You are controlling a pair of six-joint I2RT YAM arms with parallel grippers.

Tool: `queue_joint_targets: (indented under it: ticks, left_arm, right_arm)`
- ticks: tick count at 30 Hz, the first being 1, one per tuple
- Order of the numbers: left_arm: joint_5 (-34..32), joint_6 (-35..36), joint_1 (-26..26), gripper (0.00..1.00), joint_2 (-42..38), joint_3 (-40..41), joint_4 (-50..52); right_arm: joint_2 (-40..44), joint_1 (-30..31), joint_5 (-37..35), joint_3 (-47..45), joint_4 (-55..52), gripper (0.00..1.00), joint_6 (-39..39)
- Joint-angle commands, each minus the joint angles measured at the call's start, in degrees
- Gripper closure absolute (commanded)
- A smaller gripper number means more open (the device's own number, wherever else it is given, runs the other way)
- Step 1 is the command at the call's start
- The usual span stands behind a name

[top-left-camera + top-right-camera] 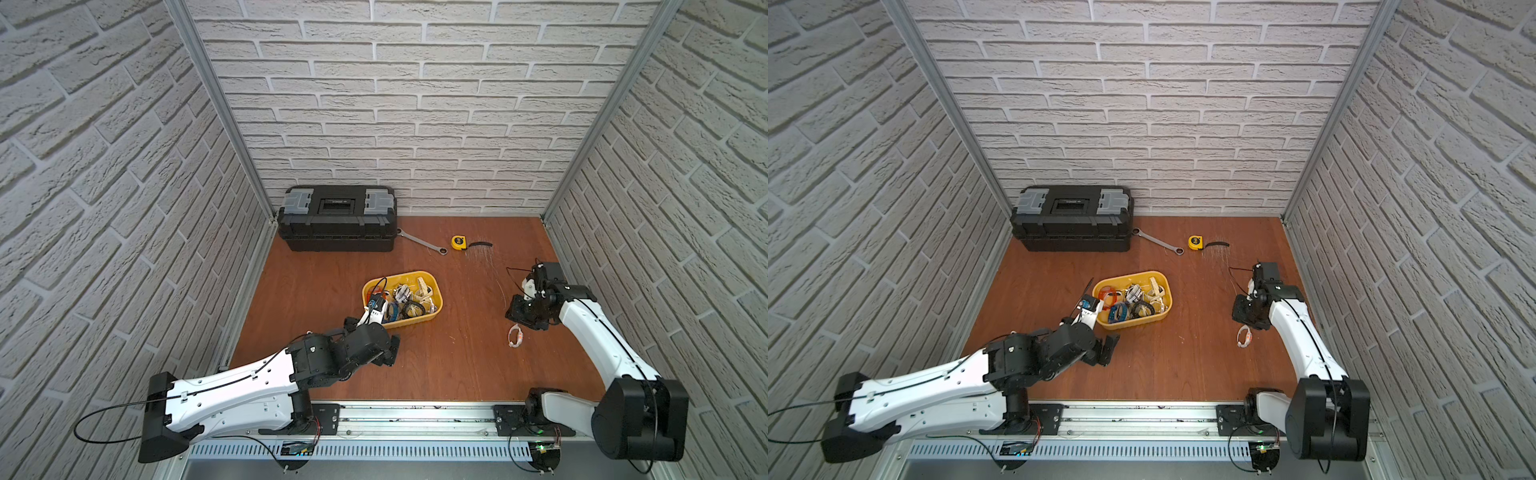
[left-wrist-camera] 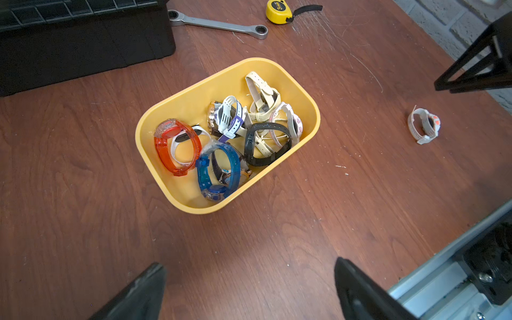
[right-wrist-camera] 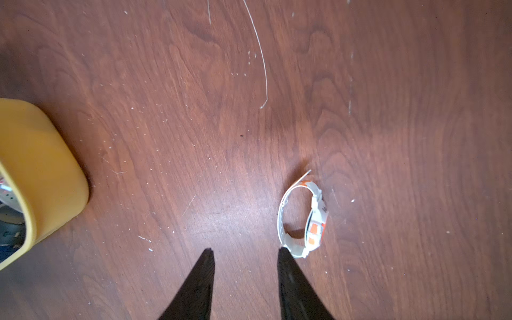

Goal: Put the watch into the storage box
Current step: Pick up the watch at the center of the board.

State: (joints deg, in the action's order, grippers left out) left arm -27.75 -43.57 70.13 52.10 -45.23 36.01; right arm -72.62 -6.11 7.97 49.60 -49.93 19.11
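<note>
Right gripper (image 3: 245,250), jaws half-spread and empty, you hold beside the watch (image 3: 303,219) to straddle its strap, not yet touching, right of the storage box (image 1: 415,321) in both top views; left gripper (image 2: 249,263) idles spread wide, clear.

Light bright and even, from above. Soft shadows on bench (image 1: 436,365), pale glare patch in wrist views. Top views bend strongly at edges; fingers (image 3: 202,282) near lens blurred, approx. black.

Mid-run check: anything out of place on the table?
Yes: one white-and-orange watch lies on the table, outside the storage box holding the other watches. It sits beside one tip of the open right pincer, not between its jaws.
</note>
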Motion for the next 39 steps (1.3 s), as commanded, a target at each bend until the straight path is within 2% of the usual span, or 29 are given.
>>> queue_joint_targets:
  ticks: [1, 21, 23, 27, 29, 34, 39]
  left_arm:
    - [0.9, 0.0, -0.1, 0.02, -0.9, 1.8, -3.2]
    - [0.5, -0.4, -0.8, 0.02, -7.6, 4.6, -1.3]
    - [0.4, -0.4, -1.0, 0.02, -8.1, 5.0, -1.3]
    - [0.5, -0.5, -1.4, 0.02, -8.7, 5.1, -1.0]
    - [0.5, -0.6, -1.4, 0.02, -8.7, 5.0, -0.6]
    - [0.3, -0.8, -1.6, 0.02, -9.0, 5.1, -0.4]
    - [0.2, -1.4, -1.7, 0.02, -8.7, 4.8, 0.2]
  right_arm:
    - [-4.9, 0.0, 1.5, 1.2, -0.8, 0.63, -1.0]
    - [-16.4, 2.7, -10.3, 0.6, 0.4, 0.72, 1.4]
    - [-17.3, 2.9, -10.8, 0.6, 1.0, 0.75, 1.4]
    - [-19.5, 3.0, -11.8, 1.0, 1.5, 0.92, 1.0]
    - [-19.3, 3.6, -12.3, 1.7, 1.2, 0.96, 0.9]
    - [-17.9, 8.5, -12.3, 6.6, -2.2, 0.98, 0.5]
    - [-16.1, 18.5, -11.2, 16.6, -6.6, 0.98, 2.2]
